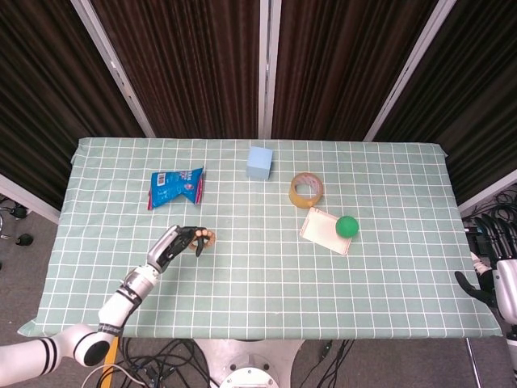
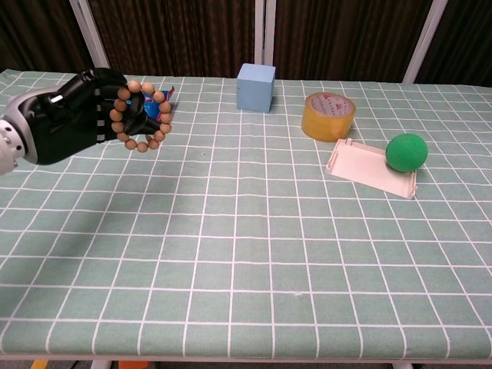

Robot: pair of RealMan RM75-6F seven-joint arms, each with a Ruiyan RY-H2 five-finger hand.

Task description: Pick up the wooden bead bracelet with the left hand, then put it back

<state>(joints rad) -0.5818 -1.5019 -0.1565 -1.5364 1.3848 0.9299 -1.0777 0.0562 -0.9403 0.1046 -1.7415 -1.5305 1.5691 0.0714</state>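
My left hand (image 2: 69, 123) holds the wooden bead bracelet (image 2: 141, 115) above the table at the left, the ring of brown beads standing upright off its fingertips. From the head view the same left hand (image 1: 174, 246) shows over the left part of the cloth with the bracelet (image 1: 203, 239) at its tip. My right hand (image 1: 499, 279) hangs beyond the table's right edge, well away from everything; how its fingers lie is unclear.
On the green checked cloth (image 2: 246, 231) lie a blue snack bag (image 1: 175, 187), a light blue cube (image 2: 256, 87), a roll of yellow tape (image 2: 328, 115), and a pale pink tray (image 2: 371, 168) with a green ball (image 2: 406, 151) at its edge.
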